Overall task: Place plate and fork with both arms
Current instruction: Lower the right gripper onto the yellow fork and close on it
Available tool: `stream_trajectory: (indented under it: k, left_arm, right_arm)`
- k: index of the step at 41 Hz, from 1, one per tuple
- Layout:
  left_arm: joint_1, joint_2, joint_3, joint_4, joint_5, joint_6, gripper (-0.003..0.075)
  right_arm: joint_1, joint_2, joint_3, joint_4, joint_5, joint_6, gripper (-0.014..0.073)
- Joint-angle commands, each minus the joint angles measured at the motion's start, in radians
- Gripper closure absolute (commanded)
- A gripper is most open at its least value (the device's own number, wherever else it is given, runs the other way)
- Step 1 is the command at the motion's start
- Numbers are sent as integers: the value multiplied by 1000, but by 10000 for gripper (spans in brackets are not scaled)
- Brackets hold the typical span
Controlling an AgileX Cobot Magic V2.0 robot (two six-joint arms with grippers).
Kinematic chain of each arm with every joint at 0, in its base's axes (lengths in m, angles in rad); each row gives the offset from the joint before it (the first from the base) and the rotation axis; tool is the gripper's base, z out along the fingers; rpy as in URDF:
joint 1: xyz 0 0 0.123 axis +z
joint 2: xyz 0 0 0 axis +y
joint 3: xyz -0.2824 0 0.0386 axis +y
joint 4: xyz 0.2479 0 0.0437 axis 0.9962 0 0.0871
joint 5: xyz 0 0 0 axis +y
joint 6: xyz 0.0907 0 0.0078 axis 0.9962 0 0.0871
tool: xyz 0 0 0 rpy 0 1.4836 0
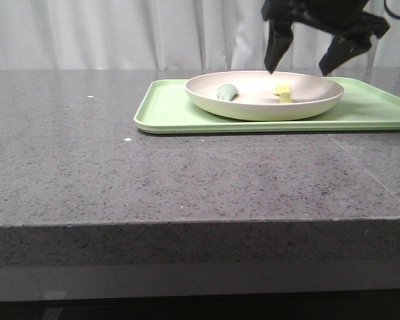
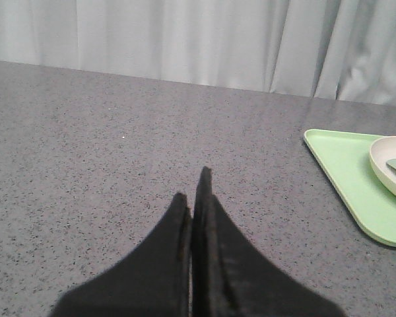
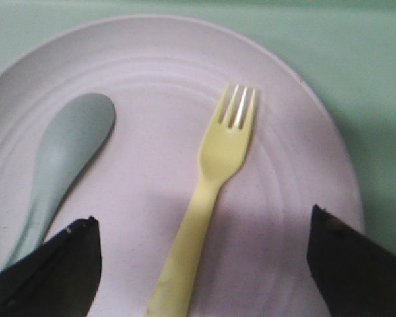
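The fork [image 3: 208, 198] lies in the plate [image 1: 207, 93], directly below the right tool [image 1: 303, 67], whose fingers are spread wide and empty, one to each side of the handle. Its long axis runs near to far, tines pointing away (so the fingers already straddle it crosswise). The right arm is clearly nearer; the left tool [image 2: 193, 198] is pressed closed, holding nothing, well to the left over bare bench [image 1: 87, 167]. The plate sits on a green tray [image 1: 160, 113] and also holds a grey-green spoon [image 3: 63, 158] left of the fork.
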Motion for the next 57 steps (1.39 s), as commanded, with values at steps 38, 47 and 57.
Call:
stream_trajectory:
  k: [38,47,57]
  left_arm:
    - [2,9,-27,0,-78,2,738]
    - [2,9,-27,0,-78,2,738]
    - [2,9,-27,0,-78,2,738]
  right_arm:
    - [-1,47,-75,3,6,4,440]
    - [-1,47,-75,3,6,4,551]
    - [-1,32,-75,3,6,4,612]
